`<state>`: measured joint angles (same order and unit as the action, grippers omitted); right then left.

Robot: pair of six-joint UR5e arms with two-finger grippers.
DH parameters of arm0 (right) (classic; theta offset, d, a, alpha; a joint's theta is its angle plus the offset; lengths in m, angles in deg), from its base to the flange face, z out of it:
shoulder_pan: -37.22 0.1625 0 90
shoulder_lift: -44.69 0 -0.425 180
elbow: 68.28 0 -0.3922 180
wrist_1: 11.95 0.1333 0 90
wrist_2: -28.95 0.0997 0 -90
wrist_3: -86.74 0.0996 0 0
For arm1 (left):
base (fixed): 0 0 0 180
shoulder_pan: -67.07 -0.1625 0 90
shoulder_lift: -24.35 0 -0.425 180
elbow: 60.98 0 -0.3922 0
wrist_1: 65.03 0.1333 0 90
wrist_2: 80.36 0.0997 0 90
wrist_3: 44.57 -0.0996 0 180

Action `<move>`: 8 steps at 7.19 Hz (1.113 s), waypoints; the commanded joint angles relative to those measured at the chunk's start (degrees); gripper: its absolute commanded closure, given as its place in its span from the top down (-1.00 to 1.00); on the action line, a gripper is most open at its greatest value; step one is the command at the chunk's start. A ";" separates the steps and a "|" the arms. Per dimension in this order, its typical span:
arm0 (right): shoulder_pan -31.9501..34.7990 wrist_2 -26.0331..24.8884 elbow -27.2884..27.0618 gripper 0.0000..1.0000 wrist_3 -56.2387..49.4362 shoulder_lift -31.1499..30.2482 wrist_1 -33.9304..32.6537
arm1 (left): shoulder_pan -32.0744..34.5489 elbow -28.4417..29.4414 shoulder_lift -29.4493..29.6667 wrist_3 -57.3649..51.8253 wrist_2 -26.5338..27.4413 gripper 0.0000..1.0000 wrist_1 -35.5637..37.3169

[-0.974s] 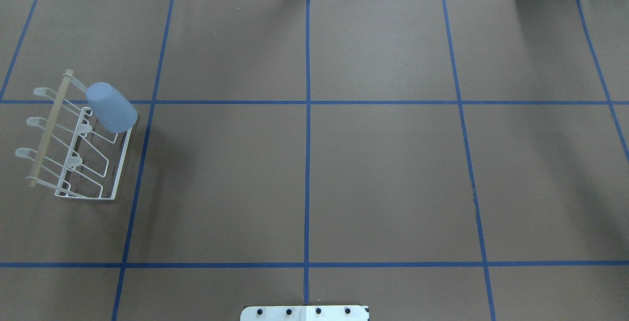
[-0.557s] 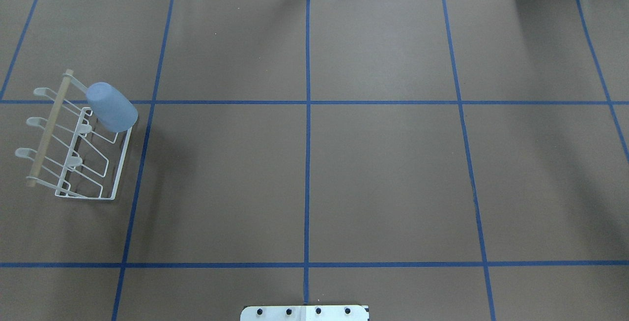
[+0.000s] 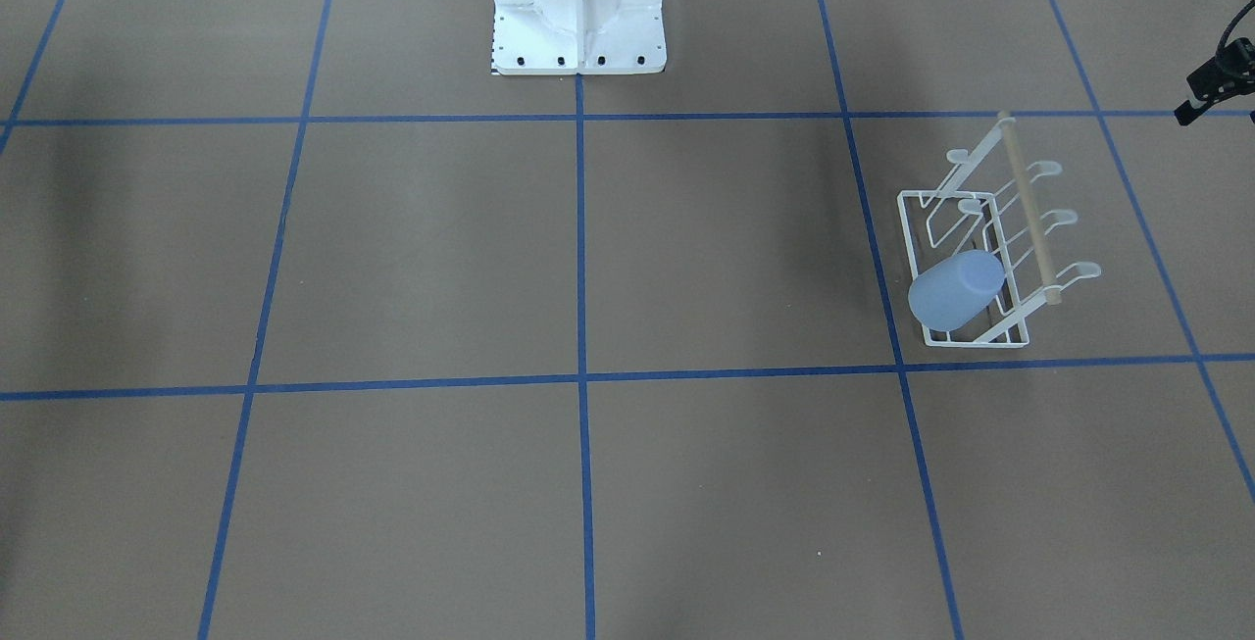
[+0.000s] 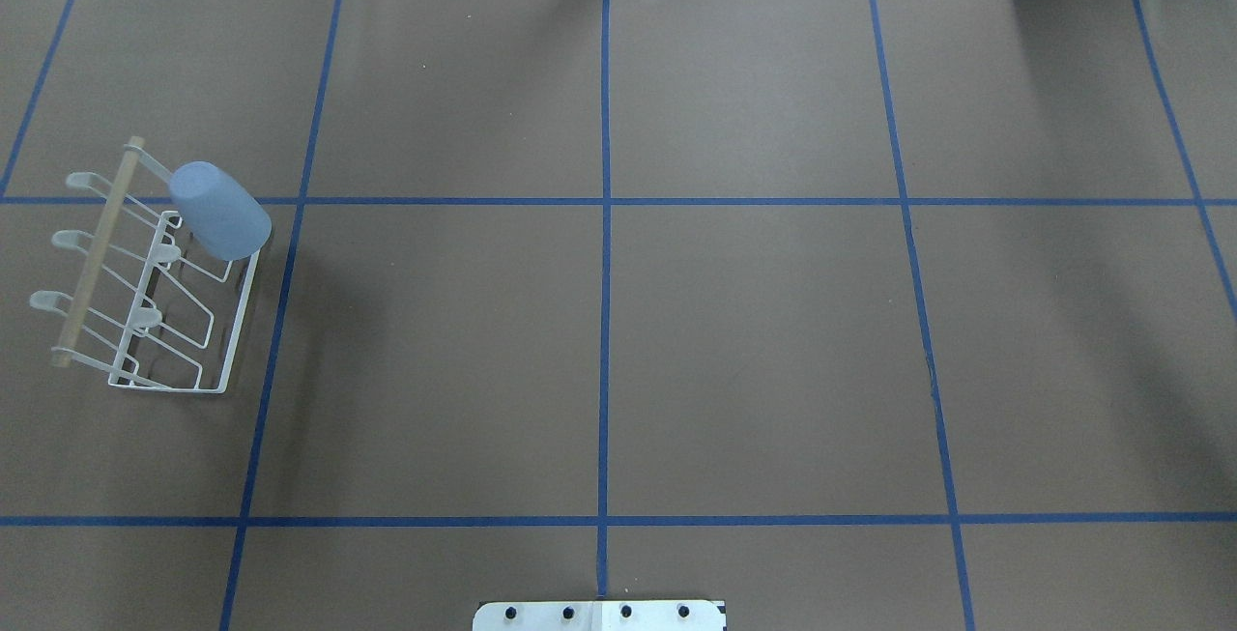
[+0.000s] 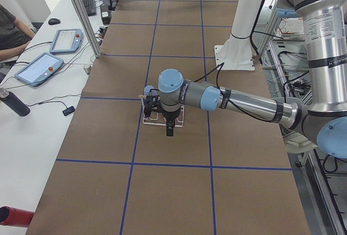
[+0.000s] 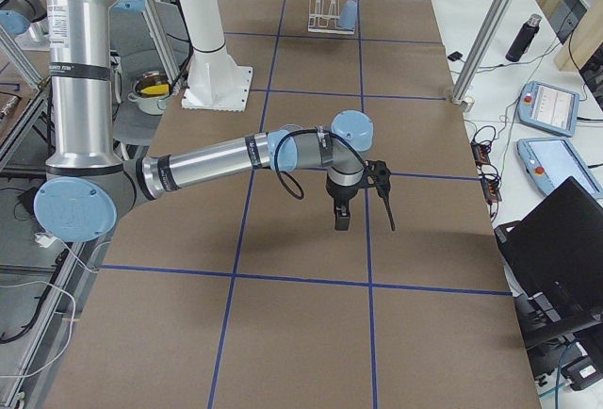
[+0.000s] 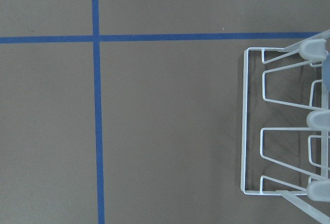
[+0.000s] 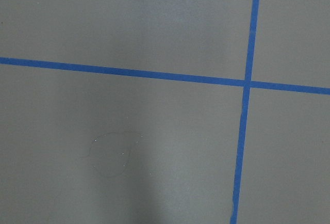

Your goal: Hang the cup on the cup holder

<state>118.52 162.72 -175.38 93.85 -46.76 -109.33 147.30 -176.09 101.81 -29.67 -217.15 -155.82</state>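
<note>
cup (image 4: 220,211) tilted on cup holder (image 4: 98,254) prong; left hand (image 5: 169,132), right hand (image 6: 341,221): empty, cannot tell if open or closed

place: a robot lab | surface (image 4: 773,341): big and brown, with blue tape lines (image 4: 605,322) that make squares | robots: a left arm (image 5: 238,102) and a right arm (image 6: 217,159), big and metal, by a white stand (image 3: 578,3) | side desks: control tablets (image 5: 41,68), a laptop (image 6: 556,239), a person (image 5: 10,29) sitting
</note>
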 commanded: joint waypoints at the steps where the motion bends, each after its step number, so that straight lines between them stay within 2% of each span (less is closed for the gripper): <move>1: 0.00 0.96 -0.04 1.00 0.00 -0.21 0.09 | 0.01 -0.12 0.23 0.04 -0.15 0.96 0.00; 8: 0.00 0.87 -0.83 1.00 0.35 -0.12 0.09 | -0.17 -0.12 1.55 -0.14 -0.06 0.96 0.00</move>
<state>118.52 163.60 -176.10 93.91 -46.90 -109.25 147.06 -176.14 103.35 -30.02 -217.08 -155.88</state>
